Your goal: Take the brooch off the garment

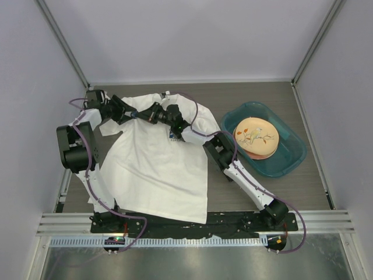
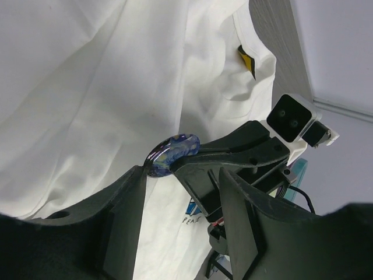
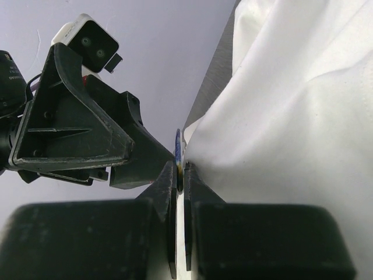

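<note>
Clamped in the right gripper (image 3: 179, 175), fingers pressed together on its rim: the brooch (image 3: 178, 149), dark blue, seen edge-on against a fold of the garment (image 3: 280, 116), up near the collar; could not tell whether pinned to the cloth. Had the left gripper (image 2: 182, 181) standing with jaws apart, one finger just beside the brooch, holding nothing. Counted two arms, two grippers, one brooch and one garment, a white T-shirt bearing one small blue-and-white printed emblem (image 1: 175, 138) and one yellowish neck label (image 2: 247, 58); also one teal basin (image 1: 291, 156) to the right of the shirt and, inside it, one peach plate (image 1: 256, 137) with a floral pattern. Laid out on a grey-brown wood-grain tabletop (image 1: 233, 93), with the shirt's lower part flat and its upper part bunched around the claws. Closed in by pale grey walls (image 1: 186, 35) on three sides, metal posts in the far corners, a metal rail (image 1: 338, 221) along the near edge. Ran the left arm (image 1: 76, 149) up along the shirt's left side, folded at the elbow, then turned it right toward the collar. Stretched the right arm (image 1: 245, 181) diagonally from the near-right base across the shirt's shoulder. Brought both claws tip to tip at the neckline.
</note>
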You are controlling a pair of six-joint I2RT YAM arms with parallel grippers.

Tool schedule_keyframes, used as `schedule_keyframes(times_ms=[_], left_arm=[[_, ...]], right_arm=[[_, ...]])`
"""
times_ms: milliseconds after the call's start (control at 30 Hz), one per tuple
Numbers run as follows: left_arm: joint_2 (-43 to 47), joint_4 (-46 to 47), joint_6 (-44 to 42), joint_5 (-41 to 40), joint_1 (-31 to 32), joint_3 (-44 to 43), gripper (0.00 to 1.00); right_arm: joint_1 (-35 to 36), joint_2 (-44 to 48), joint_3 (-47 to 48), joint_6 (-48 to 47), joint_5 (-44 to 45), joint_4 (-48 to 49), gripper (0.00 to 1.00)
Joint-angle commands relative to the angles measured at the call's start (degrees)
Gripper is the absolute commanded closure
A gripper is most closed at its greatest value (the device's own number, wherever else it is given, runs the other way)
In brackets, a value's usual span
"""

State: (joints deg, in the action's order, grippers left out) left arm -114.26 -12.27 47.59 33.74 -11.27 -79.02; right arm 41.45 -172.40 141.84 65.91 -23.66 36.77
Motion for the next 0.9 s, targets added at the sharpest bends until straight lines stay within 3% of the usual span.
schedule_keyframes(times_ms=[0, 300, 333, 433, 867], left_arm=[[-0.4, 2.5, -1.2, 1.0, -0.2, -0.9, 0.42], [-0.6, -7.1, -2.4, -6.0, -0.2, -4.1, 0.38], [-0.4, -8.2, -2.2, -6.8, -0.1, -4.2, 0.26], [0.2, -8.3, -0.9, -8.0, 0.5, -4.0, 0.24], [-2.4, -13.6, -1.9, -13.2, 2.5, -8.3, 0.30]], right_arm=[[0.0, 2.7, 0.6, 2.3, -1.3, 6.0, 0.99], [0.7, 4.3, -0.6, -3.9, -1.7, 2.9, 0.99], [1.0, 4.5, -0.6, -4.6, -1.6, 2.4, 0.99], [1.4, 5.2, -0.9, -7.3, -1.5, 0.8, 0.99], [2.2, 6.4, -1.4, -12.2, -0.7, -1.9, 0.99]])
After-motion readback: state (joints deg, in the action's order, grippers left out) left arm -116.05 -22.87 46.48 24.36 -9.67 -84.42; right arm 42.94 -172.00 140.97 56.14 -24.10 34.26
